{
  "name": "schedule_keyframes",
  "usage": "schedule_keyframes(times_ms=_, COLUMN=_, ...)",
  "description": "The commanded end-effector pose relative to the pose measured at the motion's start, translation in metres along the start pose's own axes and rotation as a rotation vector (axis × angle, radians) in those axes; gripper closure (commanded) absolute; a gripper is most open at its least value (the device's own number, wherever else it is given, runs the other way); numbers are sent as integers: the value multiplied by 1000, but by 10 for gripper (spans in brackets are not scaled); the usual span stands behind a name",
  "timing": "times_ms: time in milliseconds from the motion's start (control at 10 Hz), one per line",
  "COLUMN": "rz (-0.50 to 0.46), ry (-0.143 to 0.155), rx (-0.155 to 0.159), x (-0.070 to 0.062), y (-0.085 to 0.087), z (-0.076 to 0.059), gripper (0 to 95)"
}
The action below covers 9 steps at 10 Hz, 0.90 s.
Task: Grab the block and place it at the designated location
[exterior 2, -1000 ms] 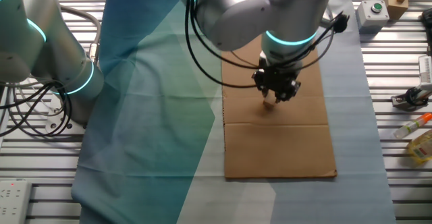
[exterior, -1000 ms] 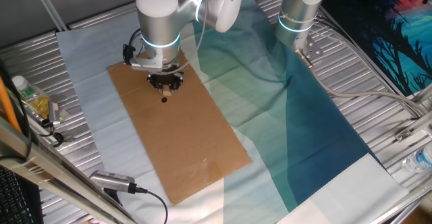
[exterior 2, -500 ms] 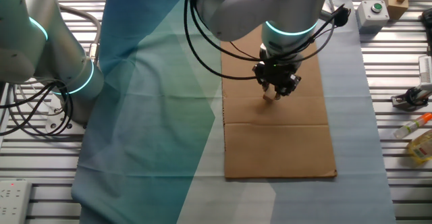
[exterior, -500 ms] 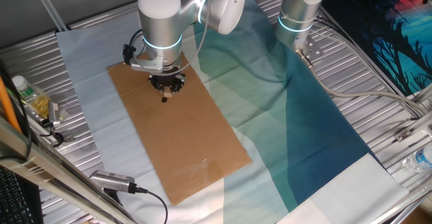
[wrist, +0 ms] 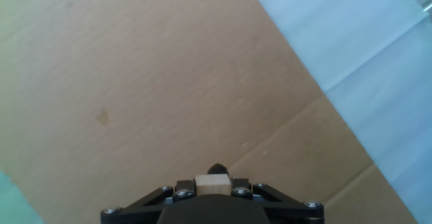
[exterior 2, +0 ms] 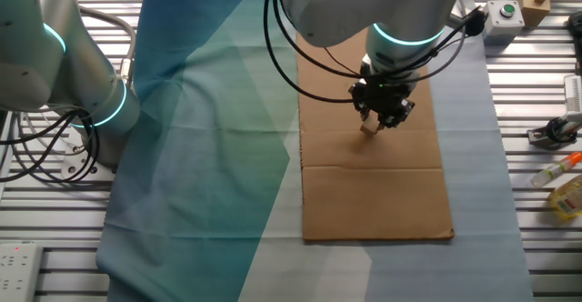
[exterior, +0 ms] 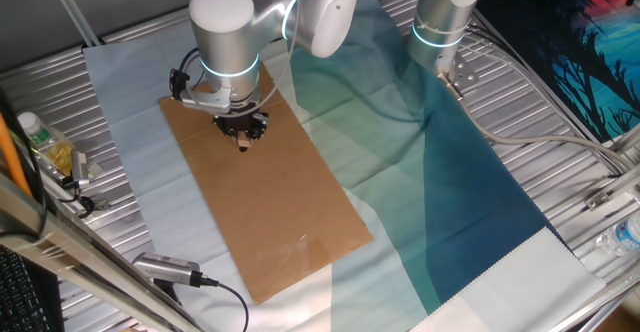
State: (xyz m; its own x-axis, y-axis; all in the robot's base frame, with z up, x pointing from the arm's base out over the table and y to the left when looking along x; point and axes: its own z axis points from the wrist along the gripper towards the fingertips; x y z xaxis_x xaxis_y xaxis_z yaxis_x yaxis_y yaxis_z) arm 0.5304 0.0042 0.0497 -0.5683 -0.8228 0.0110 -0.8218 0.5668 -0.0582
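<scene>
My gripper hangs fingers-down over the far part of the brown cardboard. It is shut on the block, a small light-tan cube held between the two fingertips. The block also shows under the fingers in one fixed view and in the other, at or just above the cardboard. The designated location, a black dot, peeks out just beyond the block in the hand view, mostly covered by it. In one fixed view the dot still shows just below the block; in the other it is hidden by the gripper.
A teal and pale cloth lies along one side of the cardboard. A second arm stands beyond it. Small bottles and a cabled device lie near the table's edge. A button box sits in a corner.
The gripper, still shut on the block, has shifted a little along the cardboard, up and to the right in the other fixed view. The black dot, visible below the fingers before, is still partly visible.
</scene>
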Motion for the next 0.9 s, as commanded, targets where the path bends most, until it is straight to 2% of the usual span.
schedule_keyframes(times_ms=100, rz=-2, ry=2, rx=-1, x=-1, y=-1, z=2, gripper=950)
schedule_keyframes(times_ms=900, rz=19, ry=-2, rx=-2, x=-9, y=-1, z=11, gripper=950)
